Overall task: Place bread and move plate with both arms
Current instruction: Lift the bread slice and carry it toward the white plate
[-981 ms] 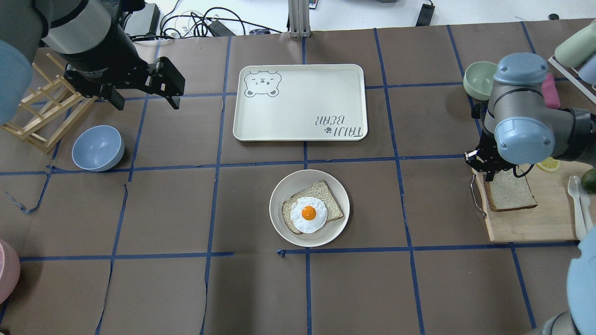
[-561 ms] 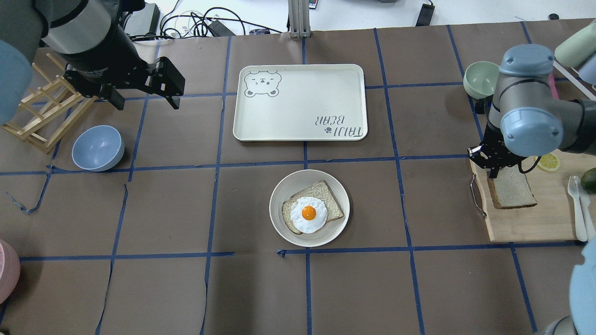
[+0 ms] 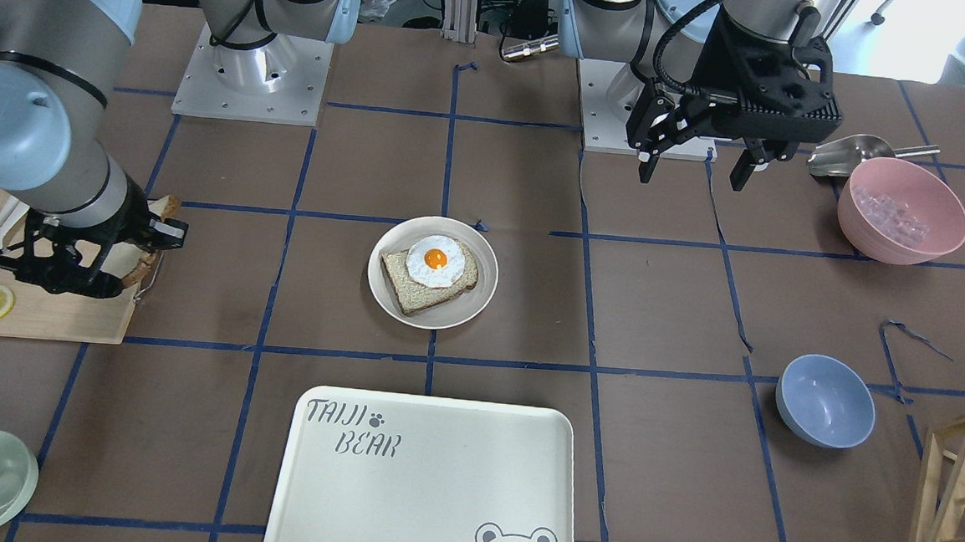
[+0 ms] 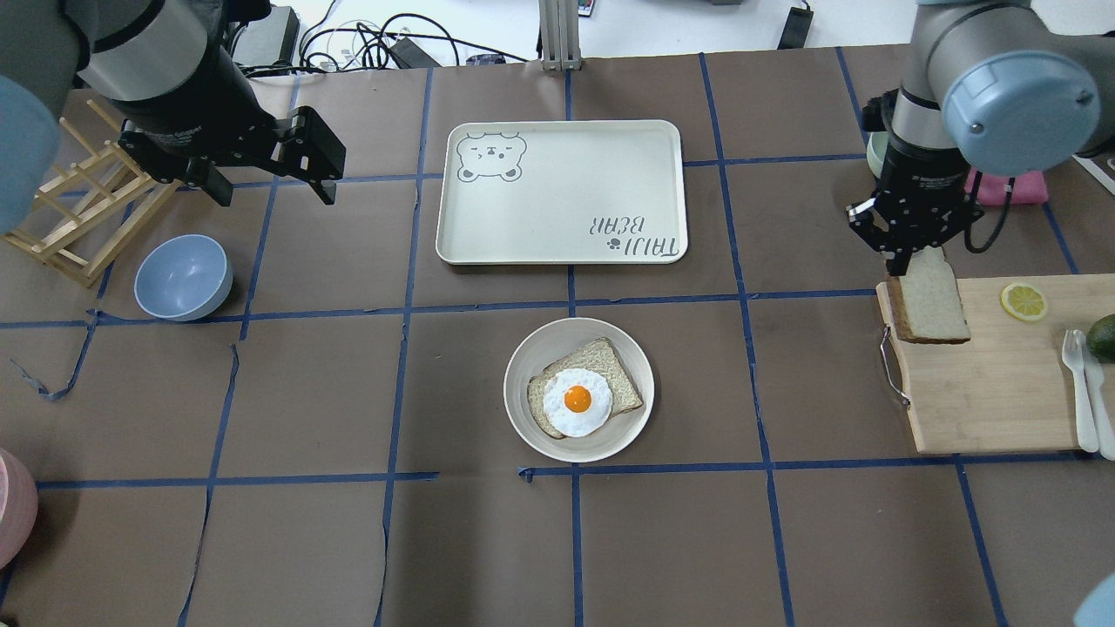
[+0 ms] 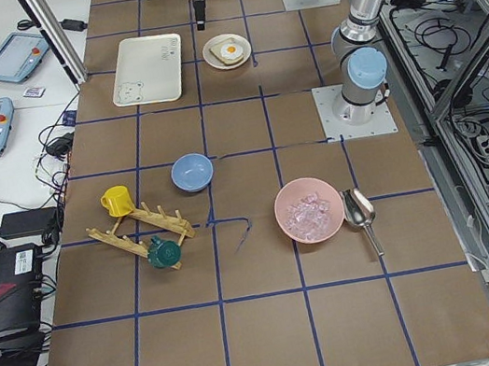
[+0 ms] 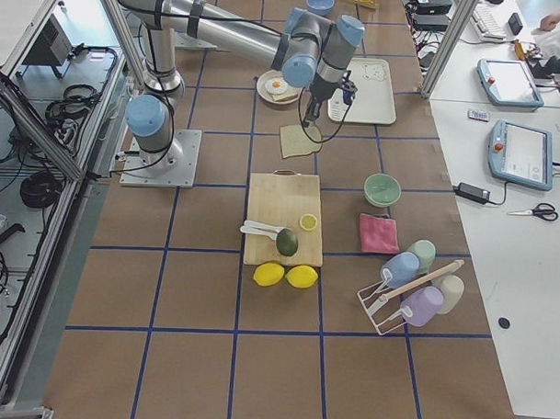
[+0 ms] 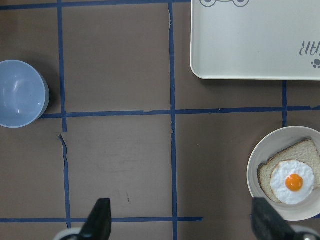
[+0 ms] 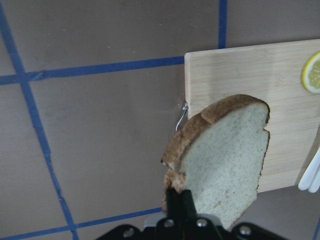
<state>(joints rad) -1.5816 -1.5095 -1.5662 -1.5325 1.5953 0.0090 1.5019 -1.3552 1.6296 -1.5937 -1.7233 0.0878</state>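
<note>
My right gripper (image 4: 906,252) is shut on one edge of the bread (image 4: 930,305), a pale slice with brown crust. It holds the slice in the air over the far left corner of the wooden cutting board (image 4: 993,401). In the right wrist view the bread (image 8: 225,160) hangs from the shut gripper (image 8: 177,200). The off-white plate (image 4: 523,366) sits mid-table and bears a darker slice with a fried egg (image 4: 577,401). My left gripper (image 4: 274,190) is open and empty, high above the table at the far left, well away from the plate.
A white bear-print tray (image 4: 562,192) lies beyond the plate. A blue bowl (image 4: 183,277) and a wooden rack (image 4: 78,218) are at the left. A lemon slice (image 4: 1023,301), cutlery and an avocado lie on the board. A pink bowl (image 3: 902,211) stands near the robot's left side.
My right gripper has lifted the bread off the cutting board and carried it up and toward the far side. The left arm has not moved.
</note>
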